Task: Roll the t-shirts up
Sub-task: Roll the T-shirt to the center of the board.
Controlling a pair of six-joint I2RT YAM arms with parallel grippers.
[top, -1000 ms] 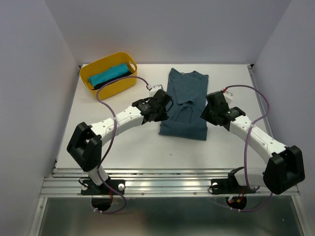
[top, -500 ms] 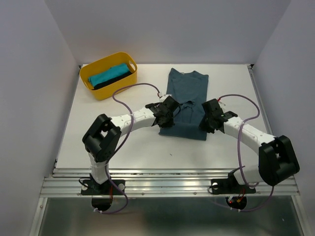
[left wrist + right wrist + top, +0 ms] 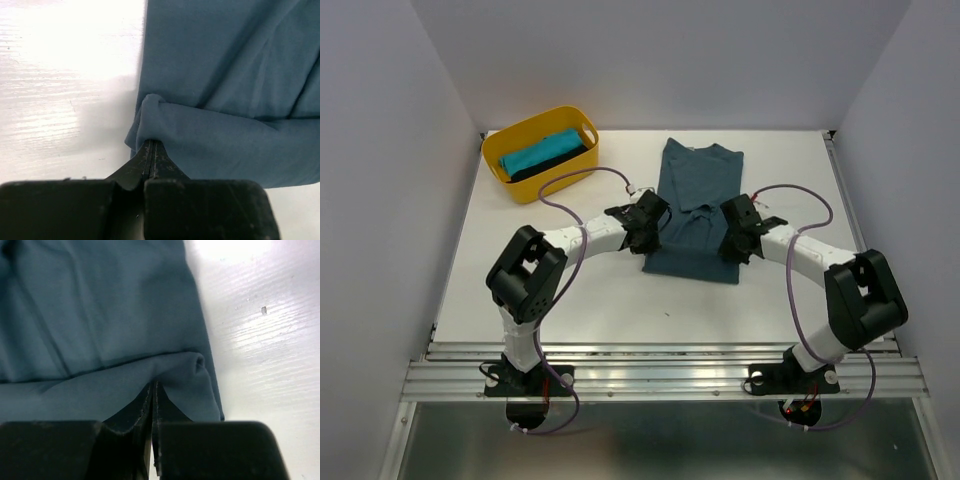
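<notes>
The slate-blue t-shirt (image 3: 698, 180) lies folded into a long strip at the table's middle, collar end far and hem near. My left gripper (image 3: 653, 228) is at its left edge. In the left wrist view, this gripper (image 3: 151, 143) is shut, empty, over a bunched fold of the shirt (image 3: 225, 75). My right gripper (image 3: 729, 243) is at the right edge. In the right wrist view, it (image 3: 153, 385) is shut, empty, over a raised fold of the shirt (image 3: 100, 305). A turquoise t-shirt (image 3: 540, 151) and a black t-shirt (image 3: 558, 163) lie in the basket.
The yellow plastic basket (image 3: 558, 180) stands at the far left of the white table (image 3: 580, 290). Grey walls close in the left, right and back. A metal rail (image 3: 660, 375) runs along the near edge by the arm bases.
Both grippers have come down over the shirt's left and right edges and are now shut there, empty. Both arms have bent more at the elbow.
</notes>
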